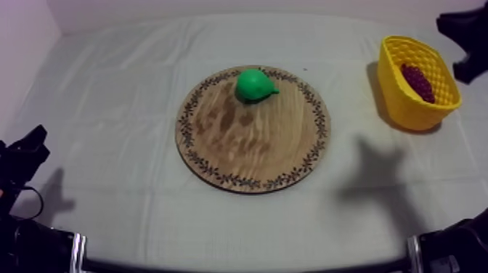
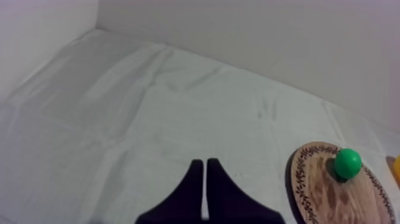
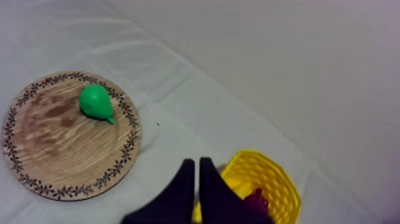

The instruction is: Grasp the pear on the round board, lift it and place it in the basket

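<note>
Top view: our pear (image 1: 254, 85) sits on the board (image 1: 254, 149), the basket (image 1: 407, 109) well apart from it. Pickup and drop remain; our left tool (image 2: 204, 167) and right tool (image 3: 196, 164) are pressed together.

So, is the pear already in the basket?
No, the pear lies on the board, near its rim; the basket holds grapes.

The board (image 1: 254, 156) is set at the middle of the worktop (image 1: 109, 109), with the pear (image 1: 254, 85) laid near its 12 o'clock rim. The basket (image 1: 398, 98), grapes (image 1: 417, 81) held inside, is placed at 2 o'clock, apart.
</note>
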